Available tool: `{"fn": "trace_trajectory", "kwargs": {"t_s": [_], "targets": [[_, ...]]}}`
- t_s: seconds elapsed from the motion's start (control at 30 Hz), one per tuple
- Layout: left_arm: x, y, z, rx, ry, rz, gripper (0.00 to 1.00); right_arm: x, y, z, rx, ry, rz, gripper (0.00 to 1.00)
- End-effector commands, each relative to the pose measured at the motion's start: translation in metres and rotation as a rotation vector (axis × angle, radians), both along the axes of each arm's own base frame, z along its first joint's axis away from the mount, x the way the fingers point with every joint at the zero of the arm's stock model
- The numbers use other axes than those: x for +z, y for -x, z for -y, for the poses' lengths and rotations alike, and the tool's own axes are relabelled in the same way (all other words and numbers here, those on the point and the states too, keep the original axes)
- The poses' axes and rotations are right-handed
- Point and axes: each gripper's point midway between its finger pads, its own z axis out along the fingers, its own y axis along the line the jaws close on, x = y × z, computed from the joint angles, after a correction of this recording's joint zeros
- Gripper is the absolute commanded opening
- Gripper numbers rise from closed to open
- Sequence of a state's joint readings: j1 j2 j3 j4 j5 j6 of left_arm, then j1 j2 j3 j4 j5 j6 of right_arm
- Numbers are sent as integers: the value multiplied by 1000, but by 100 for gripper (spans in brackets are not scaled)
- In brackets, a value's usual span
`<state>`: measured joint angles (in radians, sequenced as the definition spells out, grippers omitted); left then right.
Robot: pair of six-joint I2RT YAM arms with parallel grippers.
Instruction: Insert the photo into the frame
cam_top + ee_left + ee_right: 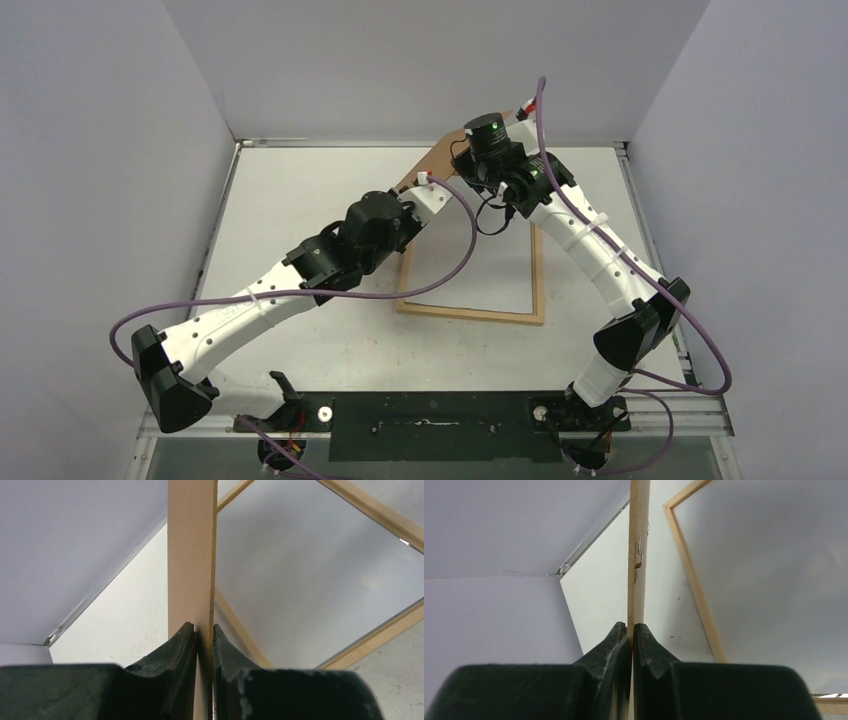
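A: White counter (300, 200), grey walls (100, 150) on three sides. Frame (470, 312) flat mid-counter, near bar toward the arm bases. No photo visible in any view.

B: Tools?

A: Left tool (200, 628) pinched nearly closed on the brown backing board (432, 162), one pad on each face. Right tool (630, 626) clamped tight on the same board's thin edge, just below a small metal clip (639, 560). Board tilted up off the counter over the frame's far end.

B: Risks?

A: Mainly two-arm mismatch. Uneven pull from either side, then twist in the board or a slip out of one pinch. Right-side hold only at the edge, so probably prone to pivoting. Risk of dropping the board onto the frame and knocking it askew. Possible snag of the clip on a bar if lowered carelessly.

B: Progress?

A: Early, by the look of it. Photo unlocated, board not yet parked clear of the frame.
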<state>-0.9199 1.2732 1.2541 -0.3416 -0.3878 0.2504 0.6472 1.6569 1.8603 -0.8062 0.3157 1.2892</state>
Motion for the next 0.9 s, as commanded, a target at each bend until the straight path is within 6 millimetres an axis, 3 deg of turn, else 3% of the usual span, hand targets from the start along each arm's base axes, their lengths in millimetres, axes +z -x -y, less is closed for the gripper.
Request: {"fn": "trace_trajectory", "kwargs": {"t_s": [0.0,0.2,0.3,0.47,0.6,0.77,0.87], "targets": [[24,-4,11,-38,20,22,9,46,-8,-10,1,-158,113,0],[25,-4,12,-38,11,23,0,42,-10,-14,13,-173,101,0],[26,-4,11,-34,8,25,0,42,-12,-16,18,-185,99,5],[30,-5,5,2,24,30,0,45,-13,-18,28,-210,107,25],[31,-7,1,34,38,24,0,41,-12,-17,28,-227,104,48],[31,-11,-4,67,72,-4,0,41,-11,-13,37,-240,112,64],[33,-13,-8,74,107,-36,0,51,-10,-8,39,-261,160,74]]}}
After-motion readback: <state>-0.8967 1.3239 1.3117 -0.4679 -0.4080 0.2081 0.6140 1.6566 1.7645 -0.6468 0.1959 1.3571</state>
